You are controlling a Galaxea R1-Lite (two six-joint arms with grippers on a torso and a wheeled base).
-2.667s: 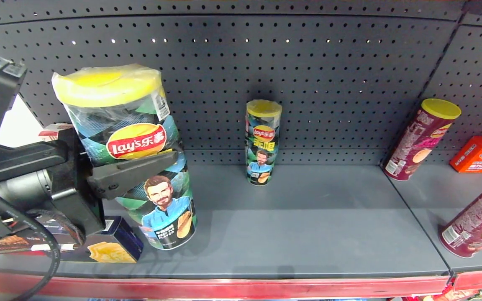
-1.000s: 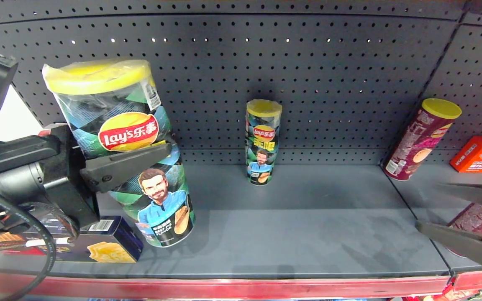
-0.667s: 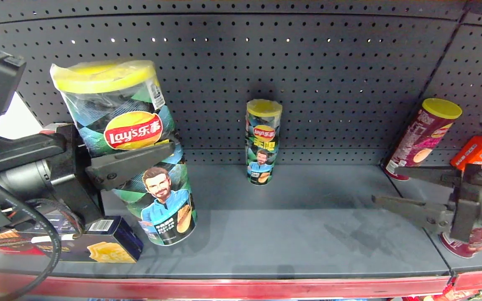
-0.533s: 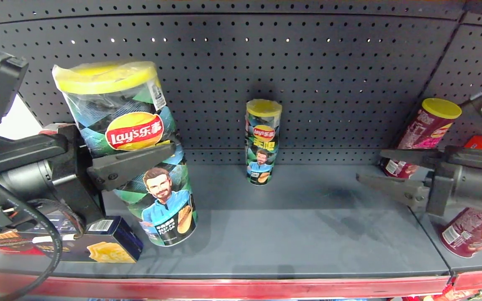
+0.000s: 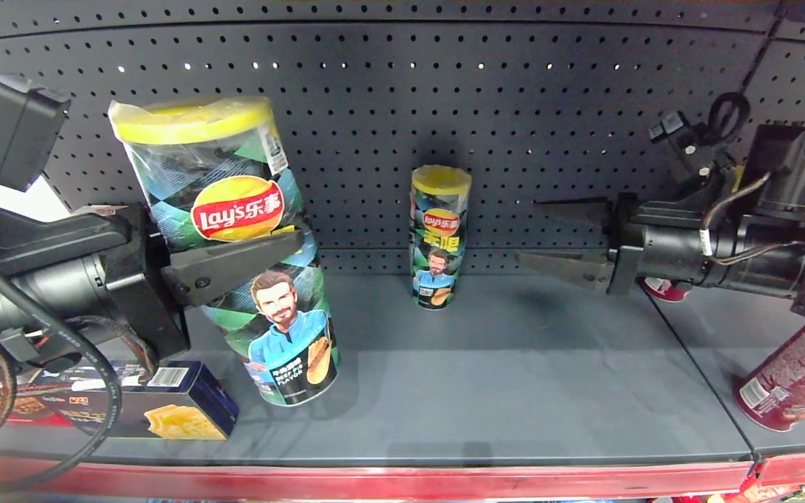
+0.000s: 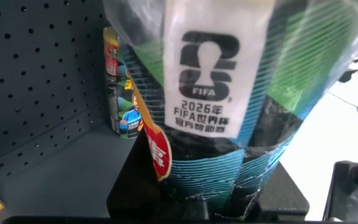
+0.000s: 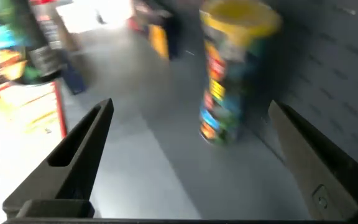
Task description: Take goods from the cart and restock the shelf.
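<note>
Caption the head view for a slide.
The left end effector holds a chip can at the shelf; open right end effector faces the standing can.

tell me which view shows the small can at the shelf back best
Head view: the small can shows whole, upright against the pegboard. Right wrist view has it slanted, beyond the open right gripper. Left wrist view shows a strip behind the held large can.

Head camera looks down at the dark grey metal shelf [image 5: 514,391] — all three views share its rear yellow-lidded chip can [image 5: 439,237].
</note>
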